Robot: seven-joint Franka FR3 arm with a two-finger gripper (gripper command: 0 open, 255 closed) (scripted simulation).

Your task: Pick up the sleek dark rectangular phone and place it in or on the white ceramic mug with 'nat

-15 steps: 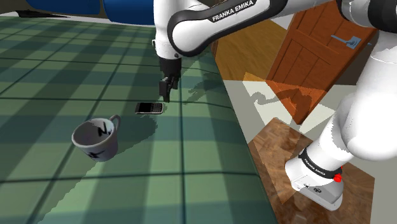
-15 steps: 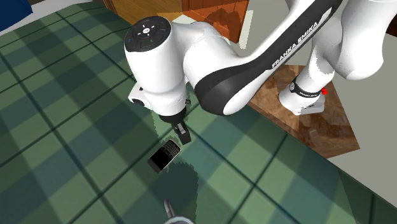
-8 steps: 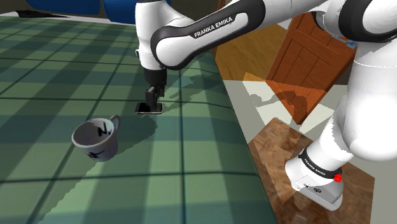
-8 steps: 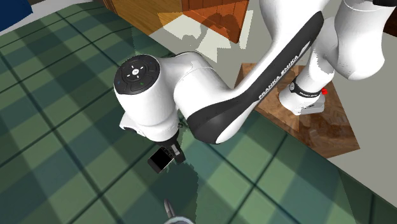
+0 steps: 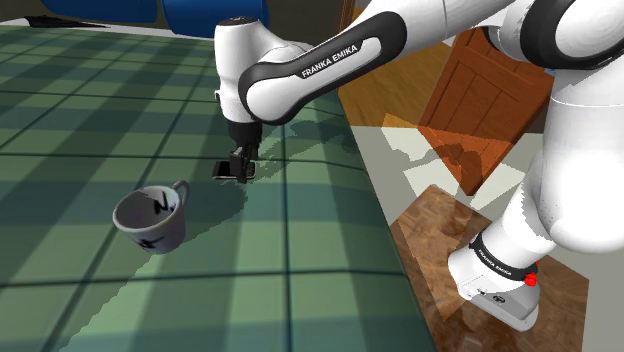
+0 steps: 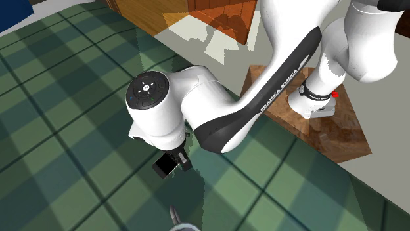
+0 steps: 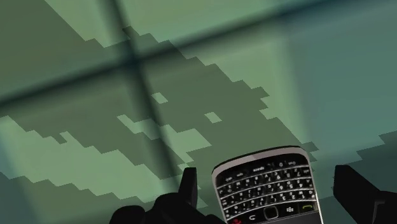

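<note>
A dark rectangular phone (image 7: 266, 186) with a small keyboard lies flat on the green checked surface (image 5: 120, 110). My black gripper (image 7: 267, 194) is low over it, and its fingers (image 7: 188, 186) stand apart on either side of the phone with a gap at each edge. In the shoulder view the gripper (image 5: 240, 170) covers most of the phone (image 5: 222, 169). The second exterior view has the phone (image 6: 163, 168) partly under the hand (image 6: 179, 159). A white mug (image 5: 150, 219) with dark lettering stands upright, nearer the camera and to the shoulder view's left of the phone.
The checked surface ends at the shoulder view's right, where a wooden floor (image 5: 440, 230) and an orange-brown door (image 5: 490, 80) begin. The arm's base (image 5: 500, 280) stands on a wooden stand. Blue furniture (image 5: 190, 15) lies along the far edge.
The gripper moved toward the shoulder view's left and came down from beside the phone to straddle it. Phone and mug have stayed put.
</note>
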